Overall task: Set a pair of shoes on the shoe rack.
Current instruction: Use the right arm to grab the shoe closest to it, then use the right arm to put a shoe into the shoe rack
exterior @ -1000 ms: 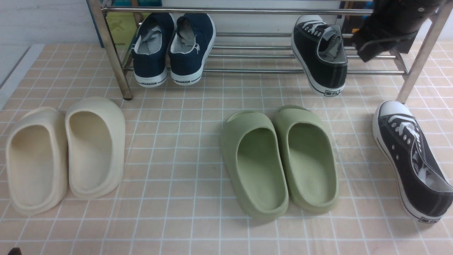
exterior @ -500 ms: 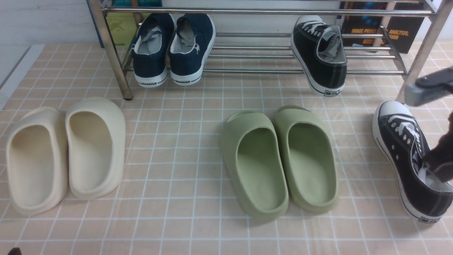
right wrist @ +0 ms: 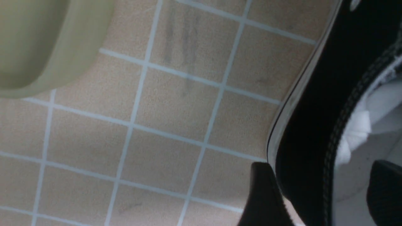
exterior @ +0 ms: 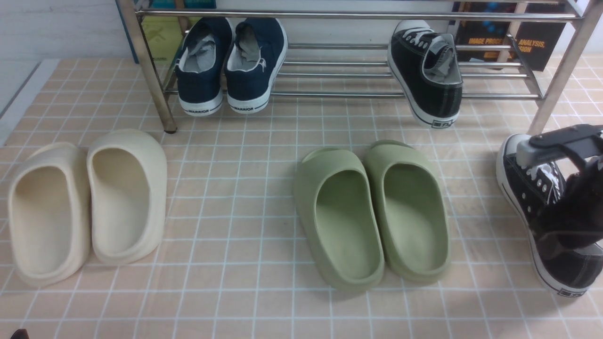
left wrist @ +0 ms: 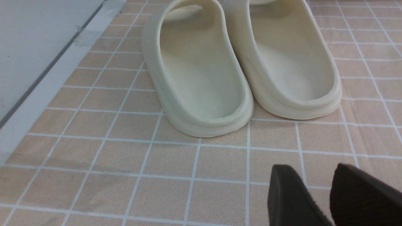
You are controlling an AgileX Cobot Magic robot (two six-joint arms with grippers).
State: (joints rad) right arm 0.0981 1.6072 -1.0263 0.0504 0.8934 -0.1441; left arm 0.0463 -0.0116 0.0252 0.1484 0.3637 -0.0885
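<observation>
Setting: a staged home entryway. Indicators: a chrome shoe rack [exterior: 330, 94] holding navy sneakers [exterior: 254, 66]; cream slippers [exterior: 127, 197] and green slippers [exterior: 339, 216] paired on a peach tile-patterned covering [exterior: 226, 197]; textbooks [exterior: 537, 44] standing behind the rack.

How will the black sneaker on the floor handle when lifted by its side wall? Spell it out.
The black sneaker is canvas where the right gripper straddles its wall, so it will probably buckle when pinched. Gripped near the heel, its rubber toe cap likely droops.
</observation>
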